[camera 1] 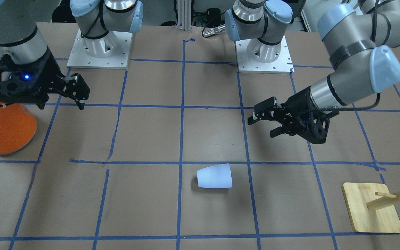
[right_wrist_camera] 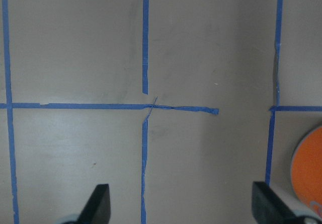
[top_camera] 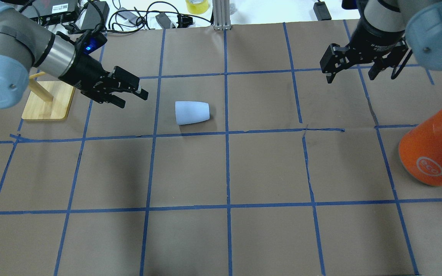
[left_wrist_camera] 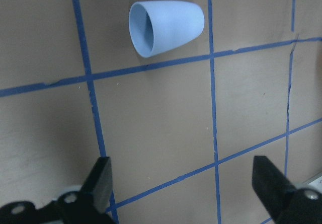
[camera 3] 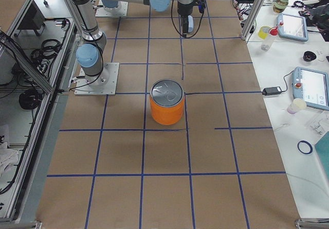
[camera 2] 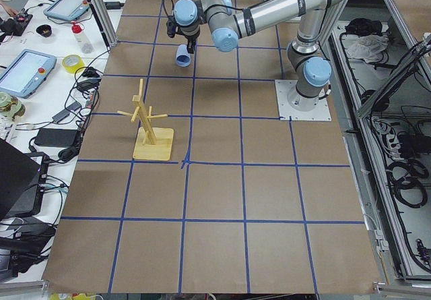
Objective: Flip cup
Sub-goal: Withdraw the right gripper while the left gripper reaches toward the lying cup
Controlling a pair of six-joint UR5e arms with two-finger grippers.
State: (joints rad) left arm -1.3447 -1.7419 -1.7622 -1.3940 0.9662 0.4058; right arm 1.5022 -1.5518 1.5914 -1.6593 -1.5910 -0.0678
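The pale blue cup (camera 1: 214, 176) lies on its side on the brown paper table, near the middle. In the overhead view (top_camera: 192, 112) its wide mouth points toward my left gripper (top_camera: 132, 97). That gripper is open and empty, held above the table a short way from the cup's mouth, not touching it. The left wrist view shows the cup (left_wrist_camera: 166, 27) ahead of the spread fingers (left_wrist_camera: 100, 183), dark blue inside. My right gripper (top_camera: 350, 78) is open and empty, far from the cup and pointing down over bare paper; it also shows in the front view (camera 1: 62, 104).
A large orange can (top_camera: 432, 153) with a silver top (camera 1: 5, 128) stands on the table on my right side, close under the right arm. A wooden peg rack on a square base (top_camera: 48, 99) stands to the left of my left gripper. Blue tape lines grid the paper.
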